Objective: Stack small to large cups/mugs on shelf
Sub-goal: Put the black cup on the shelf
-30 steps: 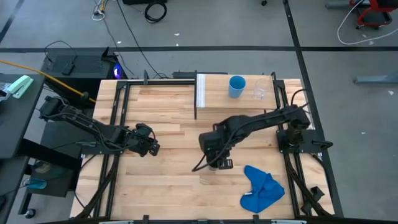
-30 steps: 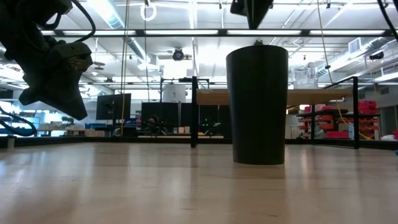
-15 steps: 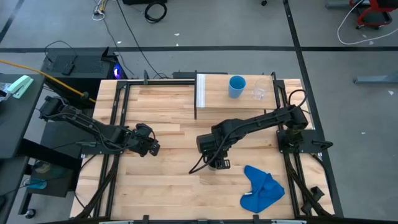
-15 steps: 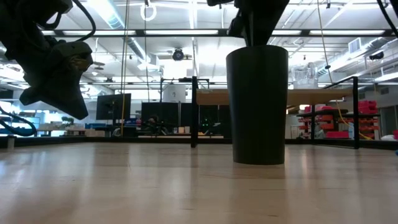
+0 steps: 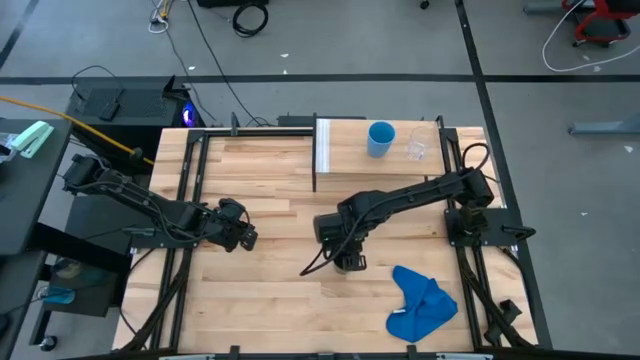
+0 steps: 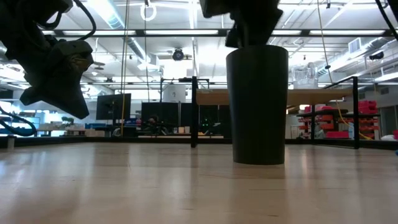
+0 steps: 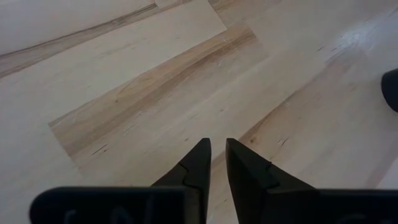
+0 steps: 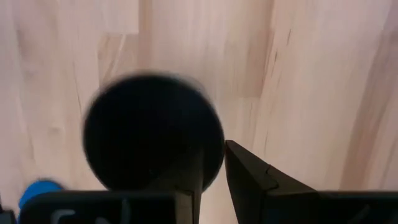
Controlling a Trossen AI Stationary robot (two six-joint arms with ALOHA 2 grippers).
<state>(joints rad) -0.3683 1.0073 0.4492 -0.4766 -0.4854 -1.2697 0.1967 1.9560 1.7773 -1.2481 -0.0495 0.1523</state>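
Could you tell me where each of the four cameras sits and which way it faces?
High view: above the table, straight down; both arms, the shelf, blue cup, clear cup, blue cloth.
Low view: at tabletop height, level across; the black cup under the right claw.
Left wrist view: on the left wrist; left claw over bare tabletop.
Right wrist view: on the right wrist, looking down into the black cup.
Shared: the black cup shows in the low and right wrist views.

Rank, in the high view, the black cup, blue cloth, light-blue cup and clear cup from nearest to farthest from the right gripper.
1. Black cup, directly under the right gripper.
2. Blue cloth, on the tabletop nearby.
3. Light-blue cup, on the shelf.
4. Clear cup, farther along the shelf.
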